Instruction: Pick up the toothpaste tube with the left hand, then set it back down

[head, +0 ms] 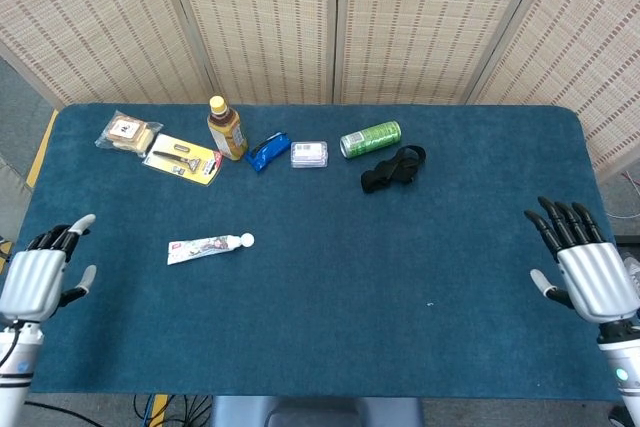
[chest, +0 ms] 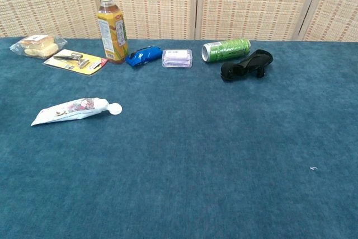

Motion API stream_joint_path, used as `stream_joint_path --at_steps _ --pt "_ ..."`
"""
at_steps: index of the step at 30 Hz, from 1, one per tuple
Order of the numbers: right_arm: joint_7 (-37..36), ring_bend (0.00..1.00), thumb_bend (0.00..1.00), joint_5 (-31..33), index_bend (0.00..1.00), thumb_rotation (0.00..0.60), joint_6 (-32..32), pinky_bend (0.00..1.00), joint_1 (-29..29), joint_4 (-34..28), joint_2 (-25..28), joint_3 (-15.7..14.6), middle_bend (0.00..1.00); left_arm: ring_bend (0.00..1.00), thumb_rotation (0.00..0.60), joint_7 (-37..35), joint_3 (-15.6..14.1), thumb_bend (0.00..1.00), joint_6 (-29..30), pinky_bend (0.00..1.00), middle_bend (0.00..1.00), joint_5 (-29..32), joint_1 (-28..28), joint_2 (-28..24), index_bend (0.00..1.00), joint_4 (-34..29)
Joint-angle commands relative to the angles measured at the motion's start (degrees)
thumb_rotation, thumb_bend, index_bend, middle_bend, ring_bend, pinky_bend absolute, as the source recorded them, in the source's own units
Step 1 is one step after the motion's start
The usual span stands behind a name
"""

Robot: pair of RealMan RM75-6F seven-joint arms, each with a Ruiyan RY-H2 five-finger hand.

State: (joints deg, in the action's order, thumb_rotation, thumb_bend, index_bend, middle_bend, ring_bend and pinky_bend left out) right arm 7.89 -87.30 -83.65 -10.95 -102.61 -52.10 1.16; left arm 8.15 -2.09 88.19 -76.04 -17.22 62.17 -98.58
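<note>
Toothpaste tube [head: 207,246] lies flat on the surface [head: 400,247] (task seemingly done), left robot hand [head: 35,277] empty, fingers apart, lower left.

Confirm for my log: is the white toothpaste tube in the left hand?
No, the white toothpaste tube lies flat on the blue table, apart from the open left hand at the edge.

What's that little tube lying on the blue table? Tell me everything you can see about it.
The toothpaste tube is small and white, with a faint printed pattern along its body that is too small to read. It looks like soft squeezable plastic, with a flat crimped tail at one end and a round white cap at the other, cap pointing toward the table's middle. It lies flat on its side on the blue table, in the left part, apart from the other items. Nothing touches it but the table.
</note>
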Motion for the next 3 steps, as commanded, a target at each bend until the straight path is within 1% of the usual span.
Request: stream_joint_path --at_steps 1,3 --pt "-0.15 0.0 0.2 -0.27 0.12 0.6 -1.27 0.0 1.26 0.93 -0.98 -0.25 0.0 0.18 0.6 -1.45 -1.28 0.35 3.82 0.2 0.27 -2.13 3.88 0.54 0.14 1.3" --pt "-0.22 0.0 0.2 -0.09 0.12 0.6 -1.82 0.0 1.81 1.38 -1.45 -0.12 0.0 0.18 0.6 -2.05 -1.41 0.35 5.51 0.2 0.27 -3.04 5.6 0.87 0.14 1.32"
